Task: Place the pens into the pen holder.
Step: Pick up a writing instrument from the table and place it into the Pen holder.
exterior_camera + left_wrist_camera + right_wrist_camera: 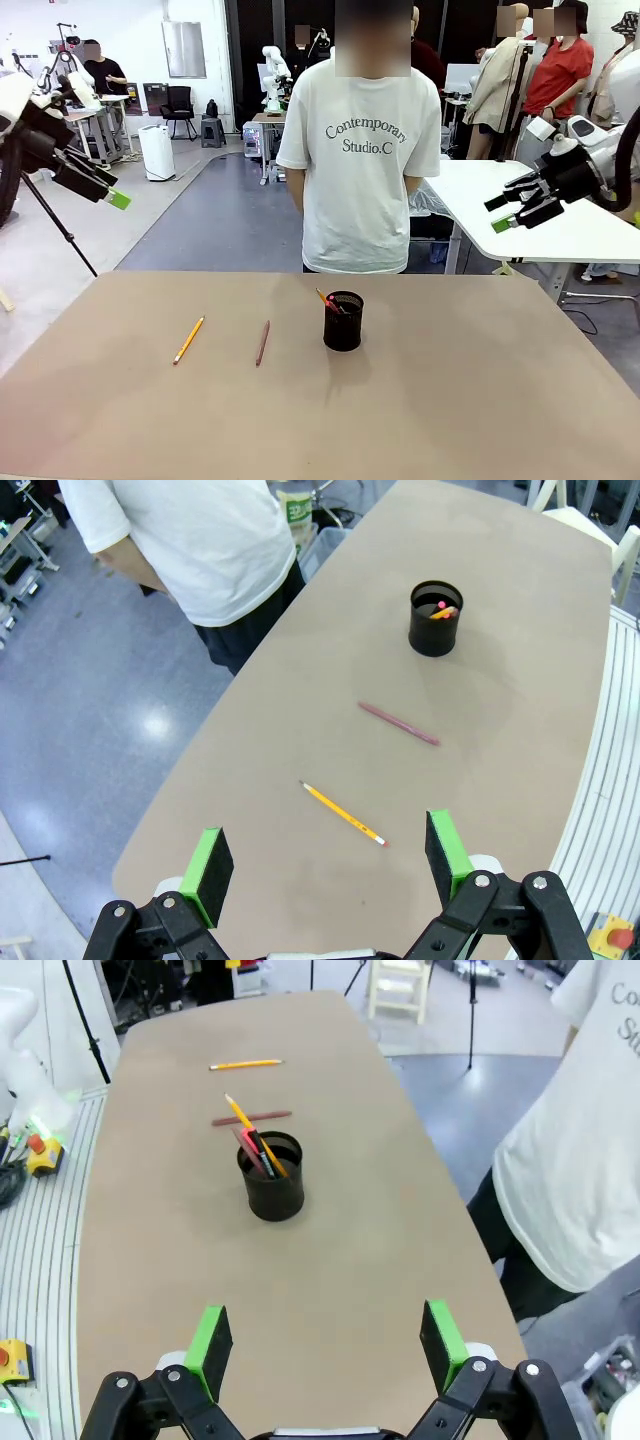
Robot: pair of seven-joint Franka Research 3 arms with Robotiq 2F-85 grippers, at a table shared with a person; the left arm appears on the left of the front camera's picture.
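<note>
Green-padded hands (328, 860) (326, 1335) wide open, seemingly empty.

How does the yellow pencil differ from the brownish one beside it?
The yellow pencil is bright orange-yellow with a red end; the brownish stick is plain dark reddish-brown. The yellow pencil lies farther from the black pen holder, the brownish stick nearer it. In the front view the yellow pencil slants more than the brownish stick. Both lie flat on the table, outside the holder.
</note>
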